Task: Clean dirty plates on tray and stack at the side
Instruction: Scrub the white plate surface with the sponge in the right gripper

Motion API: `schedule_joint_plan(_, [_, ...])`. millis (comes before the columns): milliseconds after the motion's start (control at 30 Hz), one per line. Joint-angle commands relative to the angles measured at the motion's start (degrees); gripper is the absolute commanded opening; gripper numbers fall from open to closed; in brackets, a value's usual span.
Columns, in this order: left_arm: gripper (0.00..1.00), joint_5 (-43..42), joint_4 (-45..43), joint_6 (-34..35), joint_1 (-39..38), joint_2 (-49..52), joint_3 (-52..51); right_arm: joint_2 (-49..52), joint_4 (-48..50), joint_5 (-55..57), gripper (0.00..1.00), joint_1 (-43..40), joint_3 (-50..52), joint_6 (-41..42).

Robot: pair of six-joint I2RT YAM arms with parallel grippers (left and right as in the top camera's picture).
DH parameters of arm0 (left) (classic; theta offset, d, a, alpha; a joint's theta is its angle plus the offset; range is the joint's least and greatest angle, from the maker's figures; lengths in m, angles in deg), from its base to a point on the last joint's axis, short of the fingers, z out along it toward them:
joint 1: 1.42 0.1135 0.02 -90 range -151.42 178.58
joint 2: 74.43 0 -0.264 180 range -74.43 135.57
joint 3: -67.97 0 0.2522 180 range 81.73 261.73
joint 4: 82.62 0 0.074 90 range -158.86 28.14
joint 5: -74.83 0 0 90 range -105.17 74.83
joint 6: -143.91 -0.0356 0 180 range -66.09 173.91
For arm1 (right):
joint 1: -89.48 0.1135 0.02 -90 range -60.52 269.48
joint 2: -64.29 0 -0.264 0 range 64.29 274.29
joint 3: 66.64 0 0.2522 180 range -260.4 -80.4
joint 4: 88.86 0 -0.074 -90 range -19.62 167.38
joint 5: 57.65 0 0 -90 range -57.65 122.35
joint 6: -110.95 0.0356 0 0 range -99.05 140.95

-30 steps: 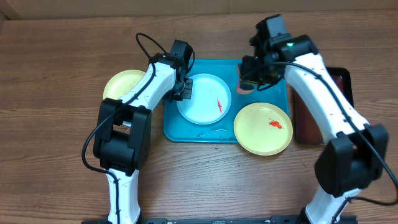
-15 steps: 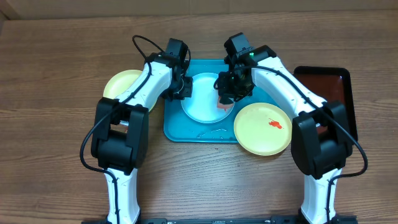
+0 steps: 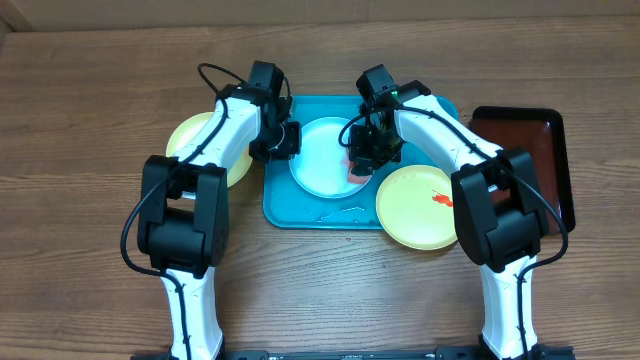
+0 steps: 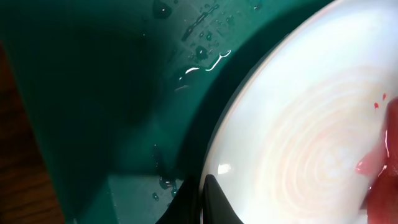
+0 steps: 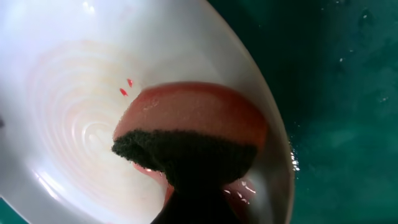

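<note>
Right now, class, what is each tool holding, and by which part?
The right tool grips the sponge by its dark scouring side; the left tool pinches the blue plate at its left rim.

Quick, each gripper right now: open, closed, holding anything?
Left gripper: closed on the rim of the light blue plate.
Right gripper: closed on a pink sponge pressed to that plate.

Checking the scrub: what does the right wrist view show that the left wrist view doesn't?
Right wrist only: the dark scouring side of the pink sponge, pressed on the round light blue plastic plate with white centre. Left wrist only: a left fingertip at the plate's rim, brown wooden table. Both: plate, teal rectangular plastic tray, pink sponge, red specks.
</note>
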Motion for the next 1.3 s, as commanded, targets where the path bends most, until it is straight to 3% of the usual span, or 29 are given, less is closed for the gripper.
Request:
schedule_joint_plan(0, [0.04,-1.3,0.0,0.4,0.6,1.3,-0.6,1.2,2.1,-2.5,0.04,1.0,0.0,0.5])
schedule_joint_plan(333, [0.04,-1.7,0.0,0.4,0.5,1.3,-0.6,1.2,8.2,-8.2,0.04,3.0,0.0,2.0])
schedule_joint_plan(733, [0.04,-1.7,0.2,0.4,0.5,1.3,-0.6,1.2,4.2,5.6,0.04,-1.9,-0.5,4.4])
schedule_joint_plan(1000, [0.04,-1.7,0.2,0.4,0.4,1.3,-0.6,1.2,2.2,4.9,0.04,-1.9,-3.6,2.8])
schedule_joint_plan(1267, [0.04,-1.7,0.1,0.1,0.4,1.3,-0.6,2.0,6.5,1.5,0.04,0.0,-4.9,1.7])
